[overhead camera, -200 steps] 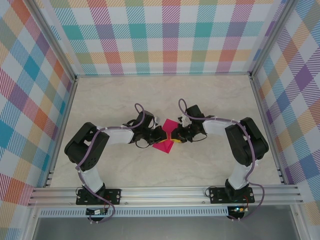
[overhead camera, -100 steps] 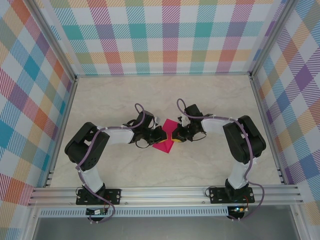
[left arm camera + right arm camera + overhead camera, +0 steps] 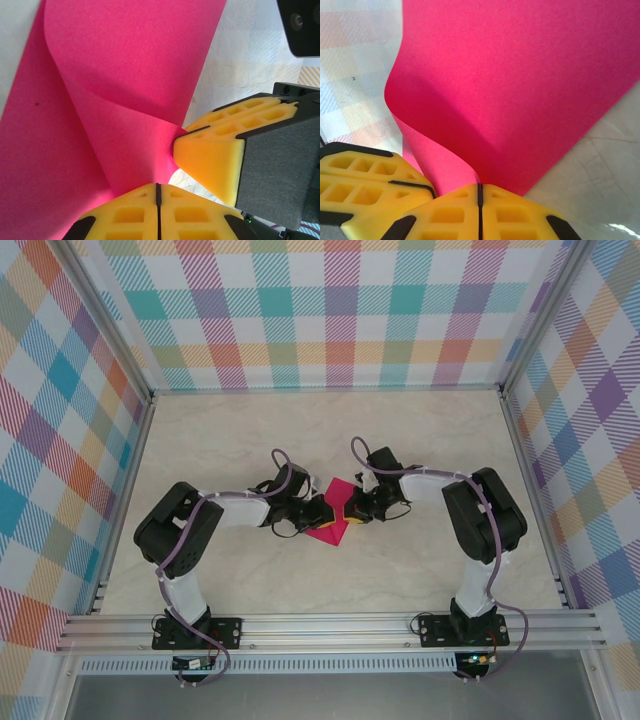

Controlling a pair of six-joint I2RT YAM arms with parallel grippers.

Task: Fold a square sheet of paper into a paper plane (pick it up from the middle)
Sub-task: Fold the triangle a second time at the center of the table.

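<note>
The square sheet of paper (image 3: 331,531) is magenta-pink and sits at the middle of the table, bent upward along its centre. My left gripper (image 3: 326,511) comes in from the left and is shut on the sheet's raised middle (image 3: 125,75). My right gripper (image 3: 348,508) comes in from the right and is shut on the same ridge (image 3: 520,90). The two sets of yellow fingertips nearly touch. In the left wrist view the right gripper's fingers (image 3: 215,160) press against the paper just past my own closed left gripper (image 3: 158,187). The paper plane is not yet made.
The marble-patterned table top (image 3: 250,440) is ringed by plaid walls (image 3: 330,320). An aluminium rail (image 3: 330,625) runs along the near edge above the arm bases. The sheet's lower corner (image 3: 335,540) rests on the table.
The right gripper's jaws have closed on the paper, and the right arm has edged slightly left. The left gripper has kept its grip and place.
</note>
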